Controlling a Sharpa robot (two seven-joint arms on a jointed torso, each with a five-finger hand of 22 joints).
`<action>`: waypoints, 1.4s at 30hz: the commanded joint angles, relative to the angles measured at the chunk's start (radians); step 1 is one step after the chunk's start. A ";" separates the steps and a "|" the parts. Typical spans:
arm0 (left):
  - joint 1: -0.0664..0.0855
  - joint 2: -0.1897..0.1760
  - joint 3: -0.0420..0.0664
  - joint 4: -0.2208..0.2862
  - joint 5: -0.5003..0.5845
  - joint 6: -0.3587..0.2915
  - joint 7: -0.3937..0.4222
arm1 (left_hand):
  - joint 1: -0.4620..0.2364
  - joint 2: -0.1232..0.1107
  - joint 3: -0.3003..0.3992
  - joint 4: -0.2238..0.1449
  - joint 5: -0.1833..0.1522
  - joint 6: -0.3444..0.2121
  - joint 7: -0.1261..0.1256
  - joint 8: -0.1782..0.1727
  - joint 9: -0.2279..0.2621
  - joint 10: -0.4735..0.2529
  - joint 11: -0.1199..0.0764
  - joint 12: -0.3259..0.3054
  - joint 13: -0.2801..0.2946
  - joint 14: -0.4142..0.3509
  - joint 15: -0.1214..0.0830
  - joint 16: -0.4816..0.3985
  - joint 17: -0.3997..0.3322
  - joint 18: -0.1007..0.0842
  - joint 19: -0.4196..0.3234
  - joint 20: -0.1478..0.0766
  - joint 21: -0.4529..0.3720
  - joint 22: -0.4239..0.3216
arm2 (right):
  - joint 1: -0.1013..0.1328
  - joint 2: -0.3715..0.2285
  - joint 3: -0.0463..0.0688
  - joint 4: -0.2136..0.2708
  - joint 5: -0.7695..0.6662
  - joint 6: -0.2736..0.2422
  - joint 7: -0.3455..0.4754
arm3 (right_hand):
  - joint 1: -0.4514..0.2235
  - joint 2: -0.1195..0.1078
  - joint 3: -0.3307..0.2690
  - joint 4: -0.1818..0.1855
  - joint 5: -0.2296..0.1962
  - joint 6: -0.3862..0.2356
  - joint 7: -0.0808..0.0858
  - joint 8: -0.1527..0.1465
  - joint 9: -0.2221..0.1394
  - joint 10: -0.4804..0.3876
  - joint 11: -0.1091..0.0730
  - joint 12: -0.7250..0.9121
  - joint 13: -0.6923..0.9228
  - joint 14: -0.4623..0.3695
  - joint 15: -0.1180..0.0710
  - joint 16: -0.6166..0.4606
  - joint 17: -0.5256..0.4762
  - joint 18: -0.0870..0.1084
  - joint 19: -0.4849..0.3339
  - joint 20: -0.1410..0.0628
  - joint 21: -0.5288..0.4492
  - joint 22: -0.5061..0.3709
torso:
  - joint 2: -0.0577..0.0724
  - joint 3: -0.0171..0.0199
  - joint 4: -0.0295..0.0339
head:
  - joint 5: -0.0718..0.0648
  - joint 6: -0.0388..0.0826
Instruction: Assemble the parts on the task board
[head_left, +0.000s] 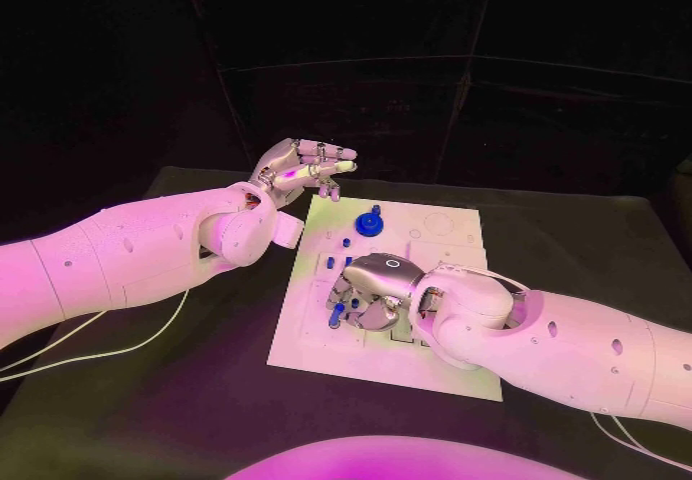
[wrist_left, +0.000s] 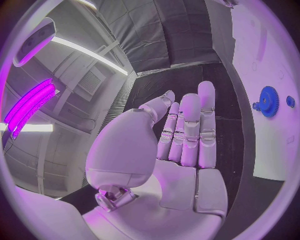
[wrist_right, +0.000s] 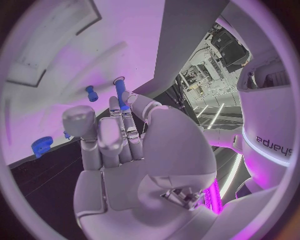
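arms: two, smooth white rounded shells dotted with small dark holes | hands: left hand and right hand silver, many-fingered, segmented metal | cables: thin pale cords trailed under each forearm | markings: white ring seen on right hand's back

Robotics lab: black table, dark curtain backdrop, coloured stage lighting.
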 joint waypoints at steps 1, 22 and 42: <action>0.001 0.001 0.001 0.001 0.003 0.011 0.006 | -0.008 0.006 -0.008 -0.001 -0.001 -0.001 0.004 0.006 0.000 -0.006 -0.001 0.006 0.000 -0.006 0.003 0.000 -0.001 0.013 -0.003 0.001 -0.006 -0.001 | -0.001 0.002 0.000 -0.001 -0.023 0.032 -0.009 | -0.008 -0.004 0.002 0.001 0.003 0.005 0.002 0.001 0.000 0.004 0.001 -0.003 0.000 0.005 -0.006 0.006 -0.001 -0.003 0.000 -0.002 0.004 -0.001 | 0.000 0.0003 -0.0002 | 0.000 -0.002; 0.001 0.000 0.001 0.001 0.003 0.011 0.005 | -0.008 0.006 -0.008 -0.001 -0.001 -0.001 0.004 0.006 0.000 -0.006 -0.001 0.006 0.000 -0.006 0.003 0.000 -0.001 0.013 -0.003 0.001 -0.006 -0.001 | -0.003 0.021 -0.006 -0.004 -0.048 0.035 -0.008 | -0.050 -0.041 -0.022 0.013 0.017 -0.054 0.014 -0.009 -0.006 -0.053 0.019 -0.041 -0.004 -0.002 0.009 -0.001 -0.021 -0.002 -0.011 0.008 -0.006 -0.016 | -0.001 -0.0005 0.0007 | 0.003 -0.006; 0.001 -0.002 0.001 0.001 0.003 0.012 0.003 | -0.008 0.006 -0.008 -0.001 -0.001 -0.001 0.004 0.006 0.000 -0.006 -0.001 0.006 0.000 -0.006 0.003 0.000 -0.001 0.013 -0.003 0.001 -0.006 -0.001 | -0.003 0.020 -0.018 0.004 -0.049 -0.002 0.003 | -0.065 -0.061 -0.041 0.017 0.019 -0.122 0.018 -0.008 -0.006 -0.116 0.030 -0.052 -0.005 -0.013 0.018 -0.022 -0.064 0.005 -0.026 0.017 -0.031 -0.050 | -0.001 -0.0002 0.0000 | 0.005 -0.007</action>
